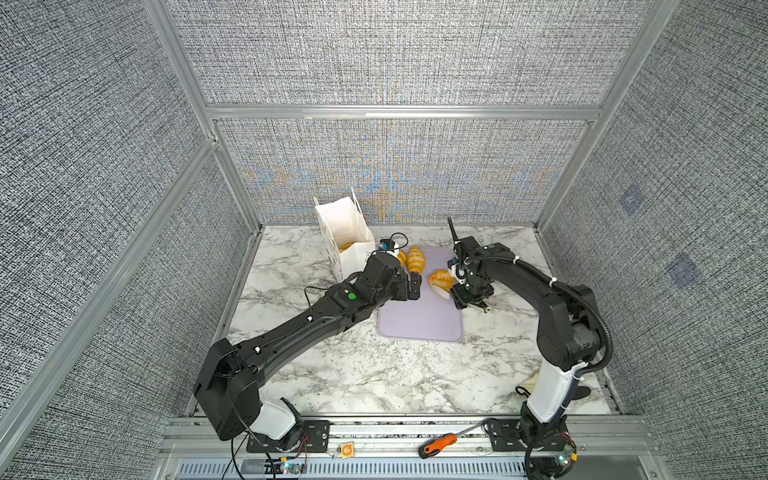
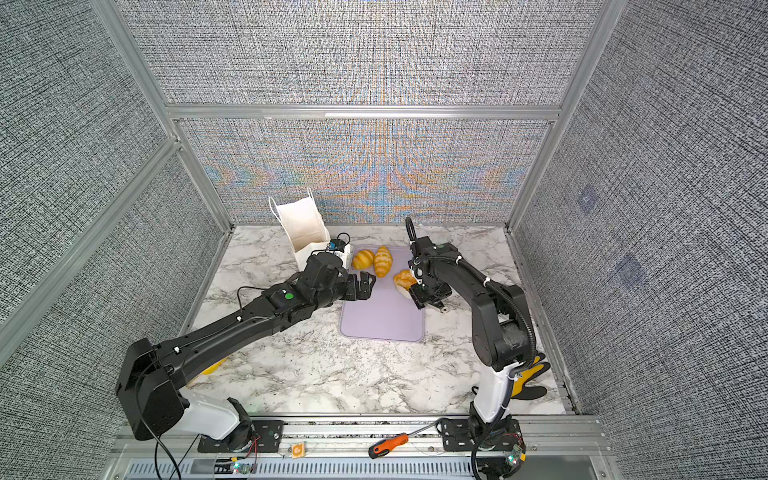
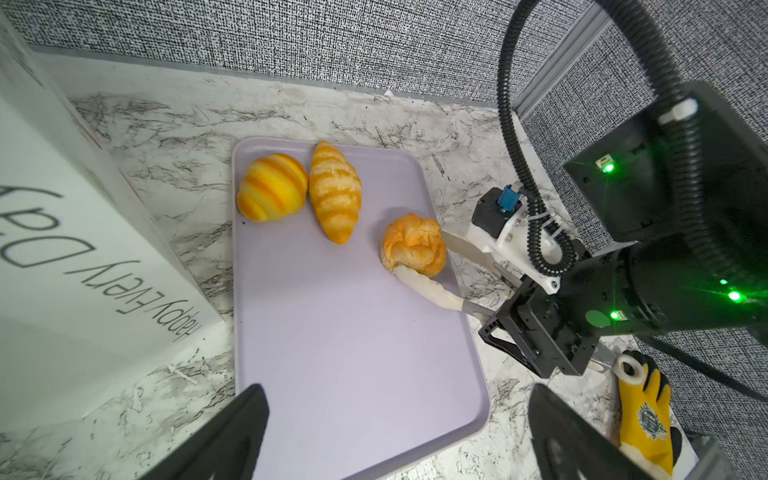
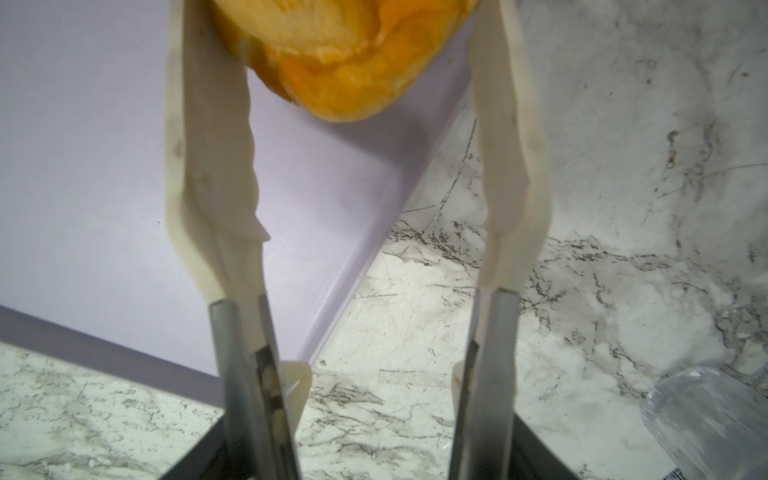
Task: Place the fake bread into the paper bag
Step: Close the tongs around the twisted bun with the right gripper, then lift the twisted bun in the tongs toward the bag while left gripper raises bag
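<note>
Right end effector (image 3: 498, 311) straddles twisted bread (image 3: 411, 239); left end effector (image 3: 397, 392) gapes empty; paper bag (image 3: 83, 257) reads "Happy Every Day".

Even overhead light brightens the table (image 1: 374, 374); moiré shimmers on the wall (image 1: 386, 187) behind it, frame edges bow, fingers (image 4: 216, 166) blur in the right wrist view.

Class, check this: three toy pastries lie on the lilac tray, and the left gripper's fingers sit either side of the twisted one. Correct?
Wrong arm. The left wrist view shows the fingers of the right gripper either side of the twisted pastry; the left gripper hangs open. The rest stands.
</note>
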